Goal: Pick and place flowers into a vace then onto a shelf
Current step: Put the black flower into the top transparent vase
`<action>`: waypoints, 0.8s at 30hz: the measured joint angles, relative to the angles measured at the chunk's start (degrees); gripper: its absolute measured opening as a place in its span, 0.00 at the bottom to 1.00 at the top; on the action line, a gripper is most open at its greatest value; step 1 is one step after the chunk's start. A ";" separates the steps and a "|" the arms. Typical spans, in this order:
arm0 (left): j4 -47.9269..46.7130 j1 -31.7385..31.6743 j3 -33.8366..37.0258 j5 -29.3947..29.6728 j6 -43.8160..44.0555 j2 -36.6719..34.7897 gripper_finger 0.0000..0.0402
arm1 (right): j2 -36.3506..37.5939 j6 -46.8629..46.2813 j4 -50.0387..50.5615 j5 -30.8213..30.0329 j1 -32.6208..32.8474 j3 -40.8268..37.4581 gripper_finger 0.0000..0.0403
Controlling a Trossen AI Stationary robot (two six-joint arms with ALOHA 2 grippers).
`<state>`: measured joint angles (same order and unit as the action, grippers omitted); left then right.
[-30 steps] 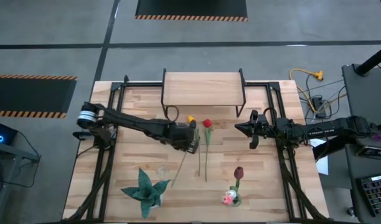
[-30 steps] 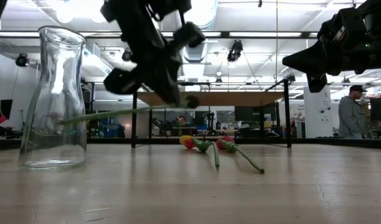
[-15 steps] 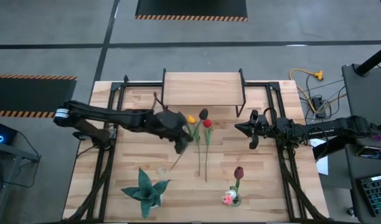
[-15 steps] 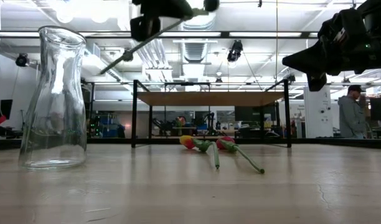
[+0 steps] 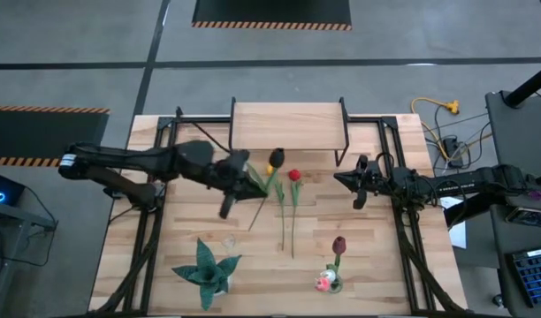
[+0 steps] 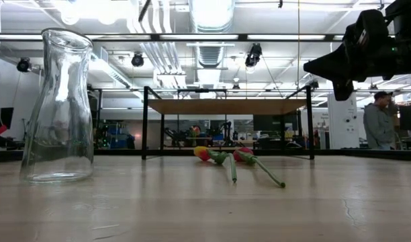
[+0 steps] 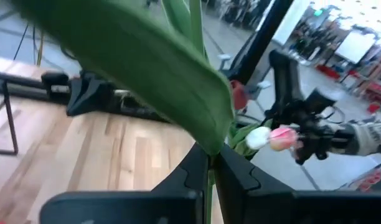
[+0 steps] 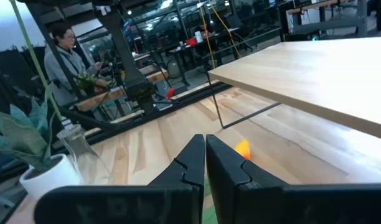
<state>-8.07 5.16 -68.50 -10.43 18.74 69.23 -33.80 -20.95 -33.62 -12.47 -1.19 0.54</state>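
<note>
My left pincer [image 5: 238, 181] is clamped on the thin green stem of a dark tulip [image 5: 276, 158] and holds it in the air above the middle of the bench [image 5: 191, 230], just in front of the shelf [image 5: 288, 124]. In the left wrist view the stem goes down between my two fingers [image 7: 231, 180], which are pressed together on it, and a broad leaf [image 7: 141, 68] hangs close before the camera.

The flower is very light and the stem looks soft, so I judge it will bend and swing. I think the lower part of the stem is the good place to hold, not the head, so the free end can go first into the narrow mouth of the glass vase [image 6: 59, 107]. The vase stands upright at the near left part of the bench and has no flower in it. It is clear glass and could tip easily if the stem pushes its rim.

A yellow tulip [image 5: 270, 169] and a red tulip [image 5: 294, 176] lie flat on the bench, their stems side by side. A maroon tulip [image 5: 339, 245] and pink and white flowers stand nearer the right front.

My right pincer [image 5: 356, 182] waits above the right side of the bench, fingers together, holding nothing.
</note>
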 joint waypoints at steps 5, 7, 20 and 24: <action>0.30 2.46 4.66 -0.66 -3.10 -7.02 0.00 | 0.00 -1.96 -0.01 -0.13 0.04 0.00 0.02; 1.80 3.15 8.11 -0.58 -4.03 -10.13 0.00 | 0.02 -2.01 -0.01 -0.18 0.04 0.00 0.02; 28.13 3.55 35.10 0.03 1.46 -24.48 0.00 | 0.03 -3.03 -0.08 -1.25 0.04 0.00 0.02; 28.45 3.55 36.84 0.04 3.22 -26.72 0.00 | 0.02 -4.86 -0.05 -1.25 0.04 0.00 0.02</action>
<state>20.37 8.71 -31.66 -10.39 21.96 42.51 -33.78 -25.81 -33.67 -13.72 -1.15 0.54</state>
